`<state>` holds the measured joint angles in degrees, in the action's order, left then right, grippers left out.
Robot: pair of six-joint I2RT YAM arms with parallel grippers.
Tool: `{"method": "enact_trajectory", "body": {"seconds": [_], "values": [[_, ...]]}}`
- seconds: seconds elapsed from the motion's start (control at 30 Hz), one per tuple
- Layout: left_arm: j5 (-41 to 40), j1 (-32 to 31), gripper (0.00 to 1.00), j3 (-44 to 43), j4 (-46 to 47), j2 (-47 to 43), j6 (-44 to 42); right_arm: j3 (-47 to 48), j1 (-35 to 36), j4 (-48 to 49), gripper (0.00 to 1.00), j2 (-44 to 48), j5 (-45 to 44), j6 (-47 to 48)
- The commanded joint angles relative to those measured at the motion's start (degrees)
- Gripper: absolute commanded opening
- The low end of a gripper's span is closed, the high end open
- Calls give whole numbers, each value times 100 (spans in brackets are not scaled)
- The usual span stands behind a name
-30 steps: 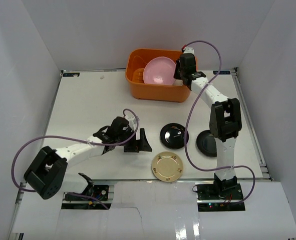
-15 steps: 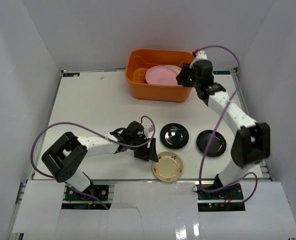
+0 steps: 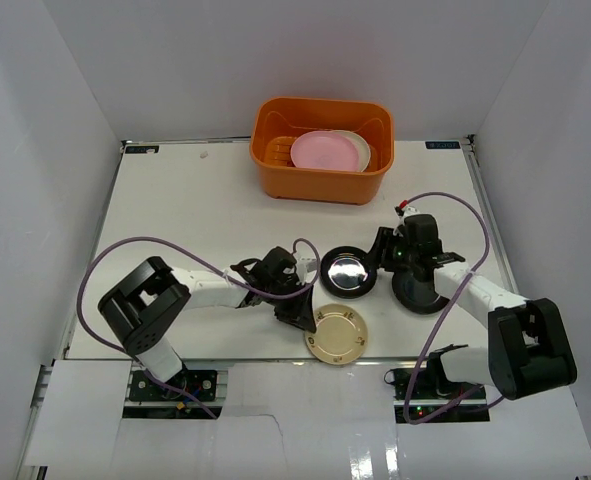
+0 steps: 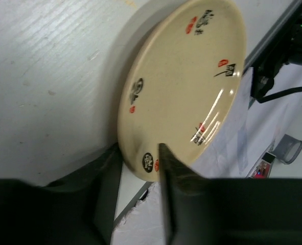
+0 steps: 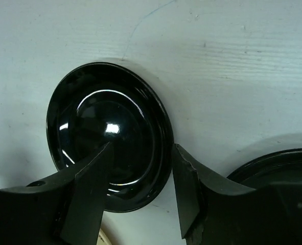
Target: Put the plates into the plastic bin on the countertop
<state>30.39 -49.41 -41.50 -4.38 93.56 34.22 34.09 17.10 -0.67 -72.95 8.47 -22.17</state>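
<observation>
Cream plate (image 4: 186,87), red-and-black marks, sits inside the parted left gripper (image 4: 140,150); right gripper (image 5: 142,148) parted too.

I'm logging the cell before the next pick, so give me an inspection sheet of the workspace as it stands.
Surface: white countertop, faint scuff marks.
Job's things: orange plastic bin at the far edge holds a pink plate with a pale plate behind it. The cream plate and two plain black plates lie on the countertop.
Clutter: nothing seen.
End effectors: left end effector open astride the cream plate's rim; right end effector open astride the left black plate's rim.
Cables: purple cables loop from both arms.
Surroundings: white walls.
</observation>
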Motion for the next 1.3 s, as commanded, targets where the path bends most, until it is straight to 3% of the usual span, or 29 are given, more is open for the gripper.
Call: {"method": "enact_trajectory", "body": {"seconds": [0.0, 0.1, 0.13, 0.17, 0.33, 0.47, 0.67, 0.77, 0.93, 1.13, 1.27], "values": [[-428, -69, 35, 71, -256, 215, -100, 37, -154, 304, 56, -87, 112, 55], [-692, -69, 20, 115, -317, 224, -64, 19, -242, 391, 56, -395, 225, 125], [-788, -69, 4, 115, -344, 207, -47, 19, -251, 418, 56, -561, 269, 126], [-955, -69, 0, 141, -387, 172, -21, 10, -260, 444, 56, -624, 304, 126], [-1439, -52, 0, 212, -739, -450, 50, -60, -295, 655, 51, -861, 401, 125], [-1720, 80, 0, 160, -1292, -1277, 67, -148, -313, 822, 40, -932, 655, 47], [-1792, 1098, 0, -472, -1724, -2621, 146, -490, -313, 1243, 12, -949, 1007, -322], [-1712, 1705, 0, -1148, -1558, -2685, 191, -753, -313, 1515, 8, -783, 1069, -524], [-1913, 2145, 0, -2607, -1232, -1685, 156, -1000, -208, 1798, 8, -256, 1508, -762], [-2037, 2497, 0, -4777, -1029, 289, 138, -1097, 275, 1702, 8, 289, 1631, -841], [-2309, 2541, 0, -6341, -1433, 1663, -20, -1159, 513, 1631, 8, 606, 1632, -885]]}}
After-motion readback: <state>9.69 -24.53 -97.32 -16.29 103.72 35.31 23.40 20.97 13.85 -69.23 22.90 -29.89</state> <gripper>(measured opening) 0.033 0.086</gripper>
